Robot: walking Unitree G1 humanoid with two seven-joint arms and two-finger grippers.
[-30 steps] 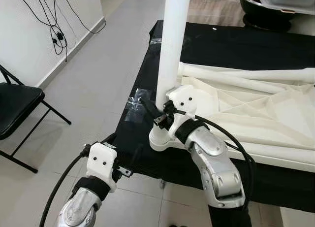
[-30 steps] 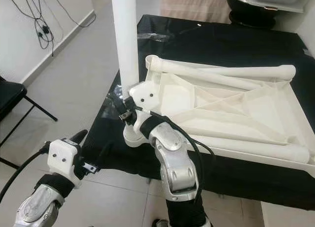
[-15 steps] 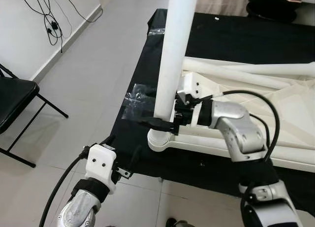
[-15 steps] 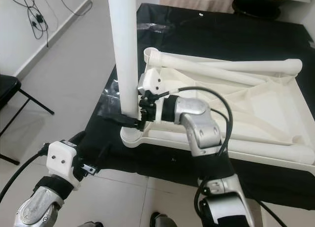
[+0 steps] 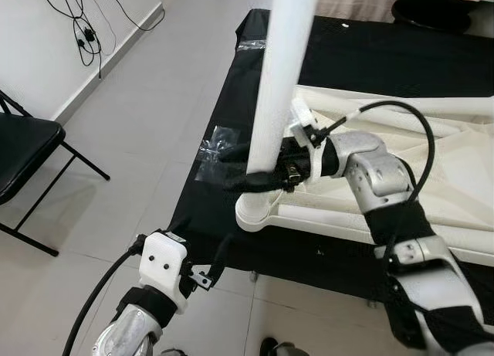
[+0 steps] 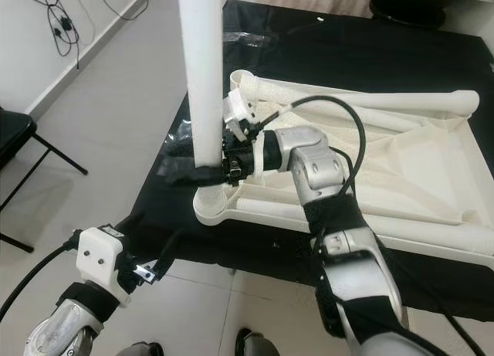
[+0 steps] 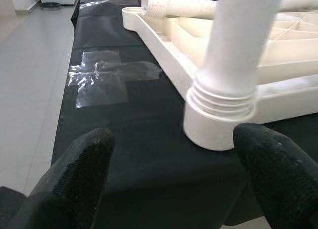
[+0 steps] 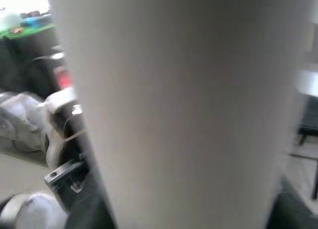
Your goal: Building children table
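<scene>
Left gripper point(image 5: 202, 265) hangs low at the near edge of the black table point(image 5: 231, 132), fingers spread wide apart with nothing between them. In its wrist view the two black fingertips point(image 7: 82, 162) frame the threaded socket point(image 7: 218, 117) at the near corner of the frame; neither touches it.

Farther left: one black folding chair point(image 5: 23, 151) on the tiled floor point(image 5: 147, 86), and cables point(image 5: 81, 24) hanging on the white wall.

One patch of clear tape point(image 5: 216, 144) lies on the black tabletop just left of the frame.

One white table leg point(image 5: 279, 78) stands upright, its foot seated in the corner socket point(image 5: 258, 209) of the upturned white table frame point(image 6: 363, 178), which lies flat on the black table. Two more white legs point(image 6: 370, 101) lie loose inside the frame along its far side and another along its near side (four legs counted in all).

Right gripper point(image 5: 251, 171) reaches in from the right, horizontal, its two long black fingers point(image 5: 255, 184) clasped around the upright leg just above the socket. The right wrist view is blurred, with the pale leg point(image 8: 169, 105) very close across it.

One dark round object sits at the table's far right end, cut off at the frame edge; cannot tell what it is.
</scene>
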